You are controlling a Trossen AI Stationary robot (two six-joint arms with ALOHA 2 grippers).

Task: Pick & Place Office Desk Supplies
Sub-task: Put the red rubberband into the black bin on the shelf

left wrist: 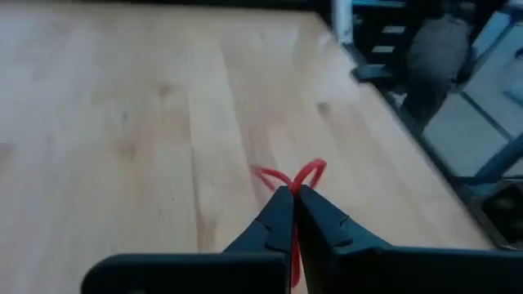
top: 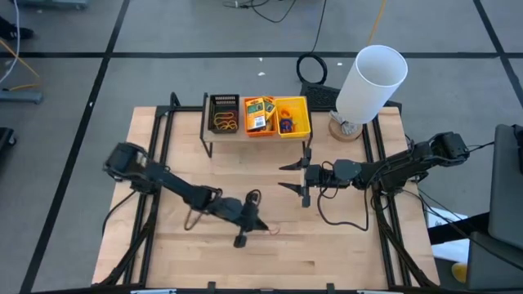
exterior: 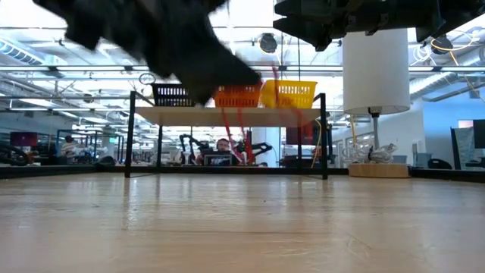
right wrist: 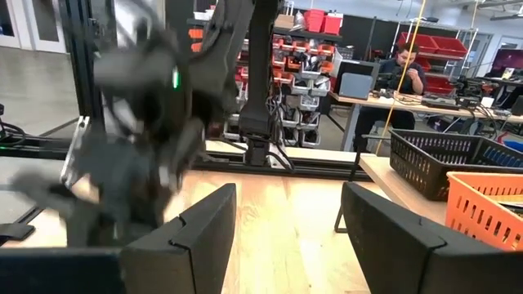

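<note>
From above, we see our left claw (top: 260,227) low on the table, well short of three bins (top: 258,116); our right claw (top: 298,177) waits nearer them, spread. Left wrist: fingers clenched on one red rubber band (left wrist: 298,174), looping forward past the tips.

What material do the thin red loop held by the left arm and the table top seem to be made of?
The thin red rubber-band loop looks like soft rubber: it folds into limp curves where the left gripper has its jaws shut on it. The pale wooden table top seems to be smooth wood planks, showing grain and seams.
</note>
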